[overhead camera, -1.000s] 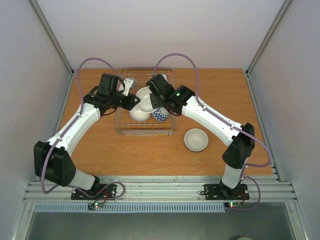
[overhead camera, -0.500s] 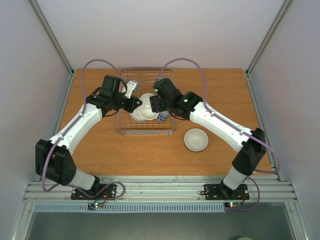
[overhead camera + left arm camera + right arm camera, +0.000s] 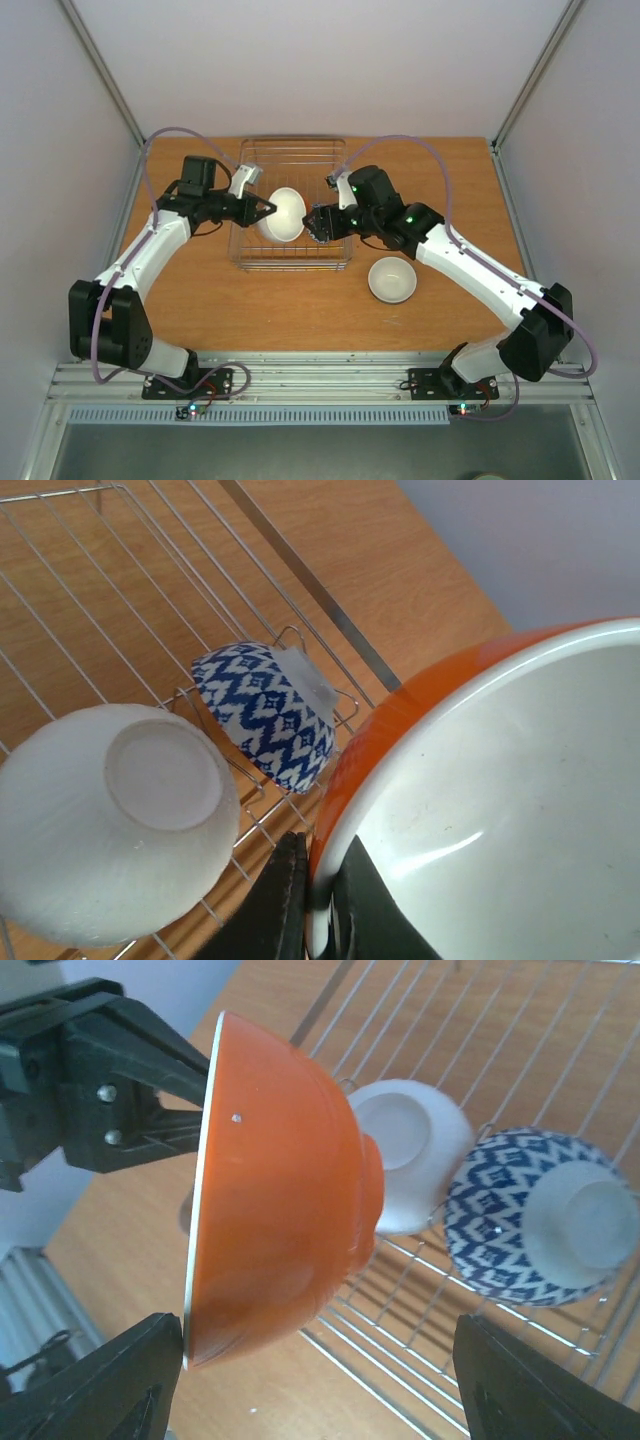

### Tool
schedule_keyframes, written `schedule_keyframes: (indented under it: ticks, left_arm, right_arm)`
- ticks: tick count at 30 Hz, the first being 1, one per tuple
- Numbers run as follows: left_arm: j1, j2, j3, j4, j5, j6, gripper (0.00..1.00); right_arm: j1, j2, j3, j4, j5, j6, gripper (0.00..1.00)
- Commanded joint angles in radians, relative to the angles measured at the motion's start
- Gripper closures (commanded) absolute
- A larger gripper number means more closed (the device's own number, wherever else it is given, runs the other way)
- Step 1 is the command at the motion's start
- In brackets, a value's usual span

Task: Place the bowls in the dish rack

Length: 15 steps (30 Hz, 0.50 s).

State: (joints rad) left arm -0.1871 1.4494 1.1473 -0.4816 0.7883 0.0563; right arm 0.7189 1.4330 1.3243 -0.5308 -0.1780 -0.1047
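Note:
An orange bowl (image 3: 280, 1190) with a white inside (image 3: 500, 810) hangs on its side over the dish rack (image 3: 300, 160). My left gripper (image 3: 322, 885) is shut on its rim; from above it sits at the bowl's left edge (image 3: 266, 208). My right gripper (image 3: 318, 1360) is open just to the right of that bowl (image 3: 318, 222), touching nothing. Two bowls lie upside down in the rack: a plain white bowl (image 3: 115, 830) and a blue-white zigzag bowl (image 3: 265, 715). From above both are partly hidden by the held bowl and the right gripper.
Another white bowl (image 3: 392, 279) stands upright on the wooden table (image 3: 200, 290), to the right of the rack's near corner. The rack's wire floor (image 3: 480, 1040) is bare behind the two bowls.
My right gripper has opened, let go of the orange bowl and moved toward the near side. The left gripper keeps the bowl and has barely moved.

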Motion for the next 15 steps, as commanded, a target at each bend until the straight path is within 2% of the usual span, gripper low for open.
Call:
schedule_keyframes:
  ticks: [1, 10, 15]
  left_arm:
    - [0.014, -0.029, -0.016, 0.1, 0.157, -0.008, 0.99]
    - [0.015, -0.036, -0.038, 0.12, 0.306, 0.004, 0.99]
    - [0.016, -0.039, -0.043, 0.121, 0.342, 0.013, 1.0]
  right_arm:
    - [-0.028, -0.037, -0.054, 0.106, -0.194, 0.013, 0.22]
    - [-0.038, -0.006, -0.088, 0.191, -0.281, 0.016, 0.1]
    - [-0.046, -0.001, -0.098, 0.22, -0.312, 0.03, 0.09]
